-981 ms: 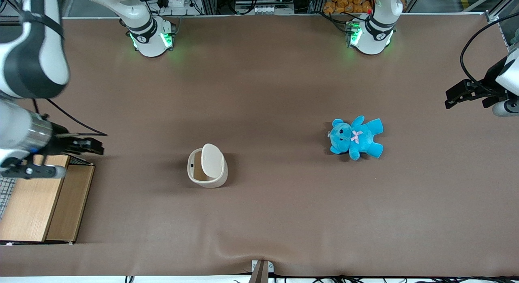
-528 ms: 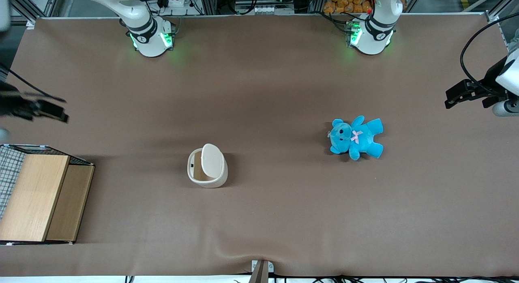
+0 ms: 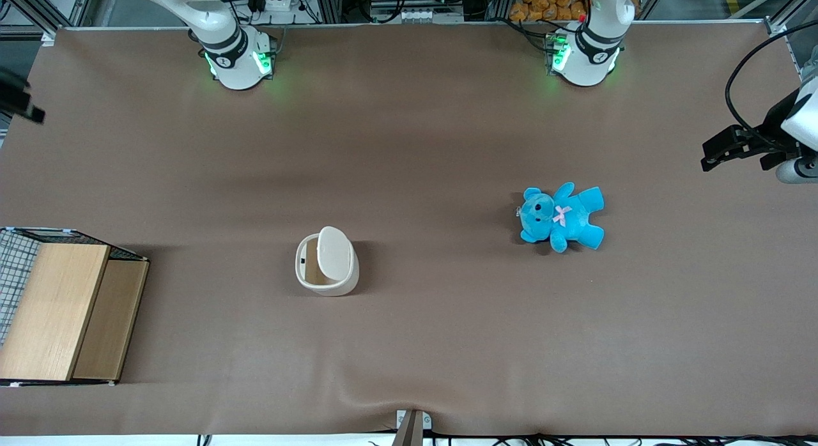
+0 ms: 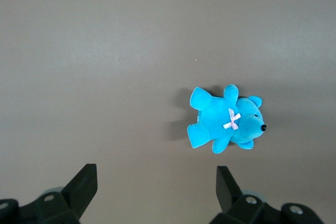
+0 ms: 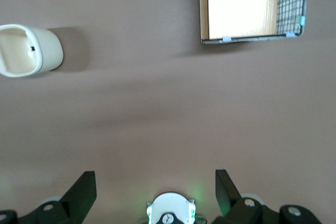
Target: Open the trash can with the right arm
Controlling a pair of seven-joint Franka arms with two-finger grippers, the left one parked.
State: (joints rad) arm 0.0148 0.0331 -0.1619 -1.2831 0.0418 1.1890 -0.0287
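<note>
The cream-white trash can [image 3: 326,264] stands on the brown table near its middle. Its flat lid [image 3: 335,254] is tipped up, and the tan inside shows beside it. The can also shows in the right wrist view [image 5: 29,50], open mouth toward the camera. My right gripper [image 5: 156,192] is open and empty, high above the table and well away from the can. In the front view only a dark tip of the right arm [image 3: 18,103] shows at the working arm's end of the table, farther from the camera than the wooden box.
A wooden box with wire mesh [image 3: 61,312] stands at the working arm's end of the table, also in the right wrist view [image 5: 251,6]. A blue teddy bear [image 3: 561,216] lies toward the parked arm's end. The right arm's base [image 3: 238,59] is at the table's back edge.
The right arm has pulled away from above the wooden box, toward the back and out of the front view. The trash can and bear have not moved.
</note>
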